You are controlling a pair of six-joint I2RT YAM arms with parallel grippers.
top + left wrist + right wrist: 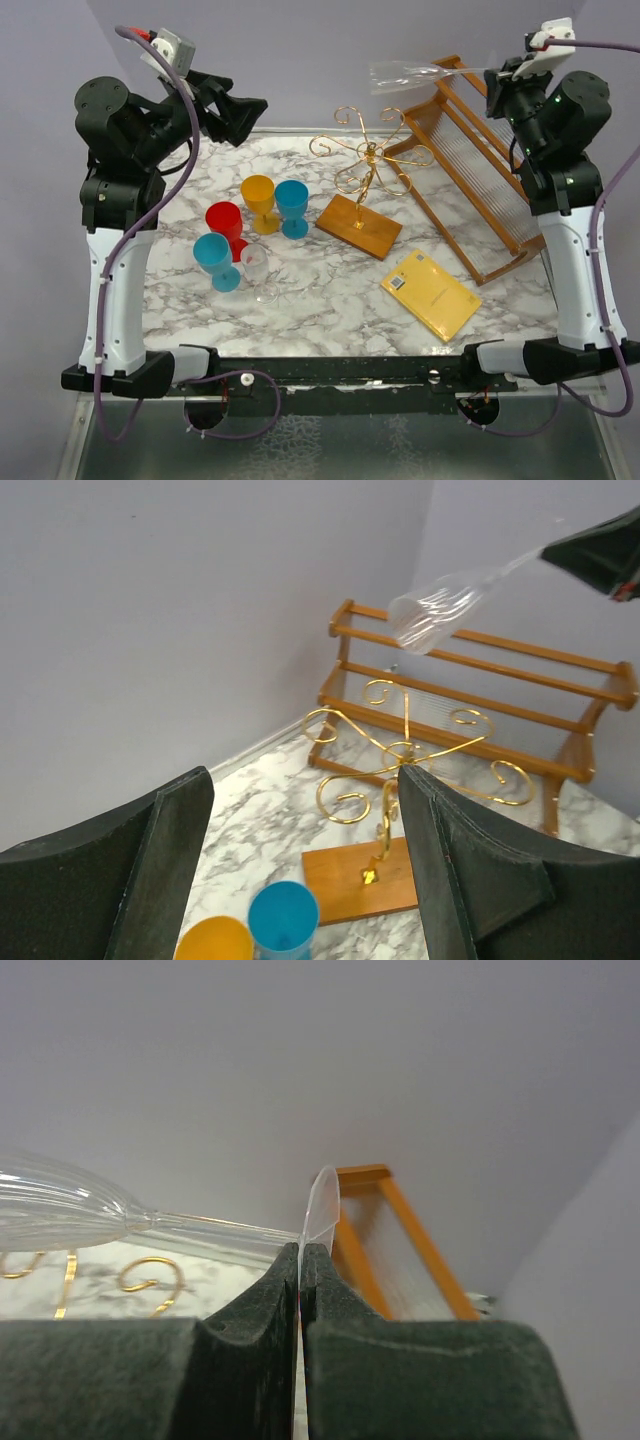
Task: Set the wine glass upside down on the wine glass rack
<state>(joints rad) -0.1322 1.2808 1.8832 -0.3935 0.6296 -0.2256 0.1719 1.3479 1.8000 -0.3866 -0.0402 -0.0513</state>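
Observation:
My right gripper [497, 70] is shut on the foot of a clear wine glass [405, 75] and holds it sideways high above the table, its bowl pointing left. In the right wrist view my gripper [301, 1250] pinches the thin round foot [322, 1205], the stem and bowl [60, 1208] running left. The glass also shows in the left wrist view [440, 610]. The wine glass rack [368, 160], gold wire with curled arms on an orange-brown wooden base [358, 226], stands below and left of the glass; it also shows in the left wrist view [400, 755]. My left gripper [250, 110] is open and empty, raised at the far left.
A larger brown slatted rack [470, 180] stands at the back right. A yellow book [430, 293] lies front right. A red cup [224, 222], a yellow cup [259, 198], two blue cups [292, 205] [214, 258] and another clear glass [256, 268] stand left of centre.

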